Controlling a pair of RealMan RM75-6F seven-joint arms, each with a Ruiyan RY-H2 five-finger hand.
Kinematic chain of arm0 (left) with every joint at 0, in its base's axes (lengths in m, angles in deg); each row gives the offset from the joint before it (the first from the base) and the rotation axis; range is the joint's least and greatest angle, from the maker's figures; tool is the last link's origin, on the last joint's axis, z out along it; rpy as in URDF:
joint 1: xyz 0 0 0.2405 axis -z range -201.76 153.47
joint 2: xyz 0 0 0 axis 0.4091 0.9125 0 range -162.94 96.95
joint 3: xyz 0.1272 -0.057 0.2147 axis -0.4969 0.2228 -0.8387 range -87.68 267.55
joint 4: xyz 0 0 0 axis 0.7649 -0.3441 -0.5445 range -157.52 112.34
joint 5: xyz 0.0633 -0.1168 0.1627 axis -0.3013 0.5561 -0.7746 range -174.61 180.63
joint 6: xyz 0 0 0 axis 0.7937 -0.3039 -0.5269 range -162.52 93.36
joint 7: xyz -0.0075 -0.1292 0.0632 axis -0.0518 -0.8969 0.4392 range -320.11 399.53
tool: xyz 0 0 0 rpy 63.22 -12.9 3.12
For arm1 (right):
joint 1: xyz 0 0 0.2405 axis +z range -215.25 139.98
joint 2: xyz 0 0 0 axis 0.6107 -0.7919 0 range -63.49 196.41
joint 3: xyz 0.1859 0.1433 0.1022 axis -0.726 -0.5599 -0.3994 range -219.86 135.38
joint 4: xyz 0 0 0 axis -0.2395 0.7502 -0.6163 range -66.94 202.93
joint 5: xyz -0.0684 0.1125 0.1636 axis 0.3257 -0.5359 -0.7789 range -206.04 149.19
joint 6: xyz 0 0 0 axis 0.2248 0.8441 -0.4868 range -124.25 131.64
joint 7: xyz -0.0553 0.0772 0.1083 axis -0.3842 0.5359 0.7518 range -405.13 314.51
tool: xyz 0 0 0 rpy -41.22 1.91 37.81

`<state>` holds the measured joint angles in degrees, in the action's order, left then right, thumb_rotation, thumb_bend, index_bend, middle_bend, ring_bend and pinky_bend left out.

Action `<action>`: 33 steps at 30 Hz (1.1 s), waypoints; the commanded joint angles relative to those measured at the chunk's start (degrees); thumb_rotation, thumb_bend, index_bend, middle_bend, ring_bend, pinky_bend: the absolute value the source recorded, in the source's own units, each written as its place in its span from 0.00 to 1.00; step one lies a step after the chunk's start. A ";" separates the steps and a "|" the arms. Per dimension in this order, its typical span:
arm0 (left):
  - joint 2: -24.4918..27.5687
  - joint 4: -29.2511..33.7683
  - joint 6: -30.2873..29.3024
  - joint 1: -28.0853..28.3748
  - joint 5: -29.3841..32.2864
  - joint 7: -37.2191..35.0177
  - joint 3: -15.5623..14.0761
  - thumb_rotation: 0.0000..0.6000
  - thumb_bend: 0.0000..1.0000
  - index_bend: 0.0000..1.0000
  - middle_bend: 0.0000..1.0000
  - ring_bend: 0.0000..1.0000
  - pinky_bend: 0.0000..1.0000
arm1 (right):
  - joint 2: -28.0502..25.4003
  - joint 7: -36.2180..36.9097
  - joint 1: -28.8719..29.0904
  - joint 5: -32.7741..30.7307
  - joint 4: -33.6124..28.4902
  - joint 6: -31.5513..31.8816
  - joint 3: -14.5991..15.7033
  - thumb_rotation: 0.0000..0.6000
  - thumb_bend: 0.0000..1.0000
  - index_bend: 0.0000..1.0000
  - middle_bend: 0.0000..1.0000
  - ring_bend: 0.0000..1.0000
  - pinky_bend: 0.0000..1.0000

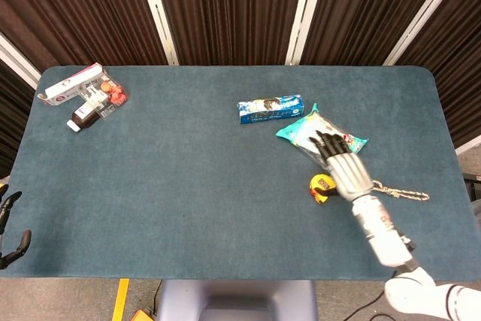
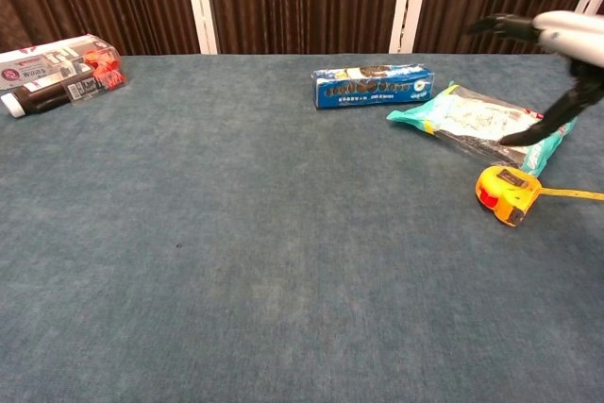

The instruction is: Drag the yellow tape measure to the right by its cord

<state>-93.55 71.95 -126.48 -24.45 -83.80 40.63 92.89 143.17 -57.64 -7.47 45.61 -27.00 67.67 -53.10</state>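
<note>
Tape measure (image 1: 320,188) lies just below-left of the right robot hand (image 1: 344,167), fingers spread, holding nothing.

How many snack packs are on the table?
2: a blue cookie pack right of centre at the back, and a teal bag just right of it, partly under the right hand.

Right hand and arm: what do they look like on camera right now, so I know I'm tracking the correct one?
The right hand has a pale grey-white back and black fingers. The right arm behind it is white and segmented. The left hand shows only as black fingers at the picture's edge. No cables or markings can be made out.
</note>
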 commanded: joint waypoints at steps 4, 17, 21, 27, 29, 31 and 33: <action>0.00 -0.37 0.17 0.01 0.14 -0.38 -0.01 1.00 0.43 0.12 0.00 0.00 0.10 | 4.32 -3.70 -2.50 7.84 -3.51 9.95 2.80 1.00 0.04 0.13 0.06 0.02 0.00; 0.14 -0.06 0.85 0.27 0.31 -0.07 -0.11 1.00 0.43 0.12 0.00 0.00 0.10 | -11.10 6.01 -19.53 9.31 -1.85 24.38 12.14 1.00 0.07 0.15 0.06 0.02 0.00; -0.07 0.07 1.16 0.39 0.37 0.61 -0.21 1.00 0.43 0.12 0.00 0.00 0.10 | -10.23 14.78 -21.89 7.57 7.65 26.50 10.31 1.00 0.11 0.15 0.06 0.02 0.00; -0.32 0.18 1.54 0.60 0.90 1.83 -0.05 1.00 0.43 0.12 0.00 0.00 0.10 | -8.24 19.16 -22.24 6.10 13.48 24.14 8.78 1.00 0.11 0.15 0.06 0.02 0.00; -0.41 -0.52 1.51 0.61 1.04 1.30 0.07 1.00 0.43 0.12 0.00 0.00 0.10 | -8.63 18.93 -22.11 6.05 13.22 22.79 8.82 1.00 0.11 0.15 0.06 0.02 0.00; -0.57 -0.98 1.34 0.62 1.11 1.03 0.23 1.00 0.43 0.12 0.00 0.00 0.10 | -8.89 18.08 -22.21 5.85 12.66 22.11 8.81 1.00 0.11 0.15 0.06 0.02 0.00; -1.09 -1.50 0.96 0.70 1.12 1.40 0.53 1.00 0.43 0.12 0.00 0.00 0.09 | -9.35 16.40 -22.39 5.40 11.35 21.24 8.91 1.00 0.11 0.14 0.06 0.02 0.00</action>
<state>-94.49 70.60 -125.38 -23.78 -82.72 41.91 93.29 134.19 -40.14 -29.65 51.41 -14.71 89.67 -44.17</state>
